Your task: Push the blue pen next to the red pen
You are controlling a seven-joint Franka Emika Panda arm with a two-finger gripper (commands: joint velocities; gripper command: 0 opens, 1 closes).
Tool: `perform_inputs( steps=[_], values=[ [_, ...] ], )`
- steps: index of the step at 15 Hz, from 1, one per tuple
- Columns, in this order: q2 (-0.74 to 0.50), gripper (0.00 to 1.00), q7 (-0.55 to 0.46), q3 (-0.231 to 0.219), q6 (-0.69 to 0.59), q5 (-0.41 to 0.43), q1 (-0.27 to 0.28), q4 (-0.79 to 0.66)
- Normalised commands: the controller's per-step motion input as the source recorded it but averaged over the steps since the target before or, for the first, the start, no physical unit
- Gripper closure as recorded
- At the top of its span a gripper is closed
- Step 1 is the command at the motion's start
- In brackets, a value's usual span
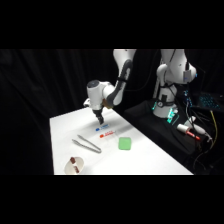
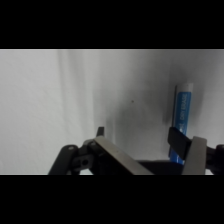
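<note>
Nearest the camera, well away from the claw (image 1: 101,120): a small white round dish (image 1: 75,164) holding brownish bits. Next out, a pair of long grey metal tongs (image 1: 87,144), also clear of the claw, and a flat green square block (image 1: 124,143) off to its other side. Closer in, the short stubby red pen with a whitish section (image 1: 106,135), lying just in front of the short stubby blue pen with a whitish section (image 1: 100,129), the two near each other but with a gap between them.

Seemingly the start of the push: claw low over the white table (image 1: 150,162), right at the blue pen's far side. From the wrist, claw (image 2: 140,135) spread wide, holding nothing, the blue pen (image 2: 181,117) running alongside one dark fingertip (image 2: 179,140); touching or not, cannot tell.

Next move, as a judgement: keep low, press sideways against the blue barrel, slide it toward the red pen without rolling it off line.

Furthest back, the white arm (image 1: 122,75), bent down steeply from above, wrist near upright.
</note>
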Motion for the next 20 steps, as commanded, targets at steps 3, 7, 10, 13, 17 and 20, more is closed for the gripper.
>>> perform_inputs(
  steps=[3,7,10,13,17,20],
  values=[
    [0.15,0.00,-0.20,-0.053,0.22,0.078,0.001,0.07],
    [0.07,0.00,-0.20,-0.030,0.19,0.103,0.028,0.03],
    [-0.03,0.00,-0.15,-0.014,0.14,0.105,0.102,-0.05],
    [-0.11,0.00,-0.07,0.003,0.10,0.097,0.179,-0.13],
    [-0.11,0.00,0.01,0.030,0.09,0.081,0.208,-0.17],
    [-0.12,0.00,0.06,0.021,0.05,0.057,0.200,-0.15]
  ],
)
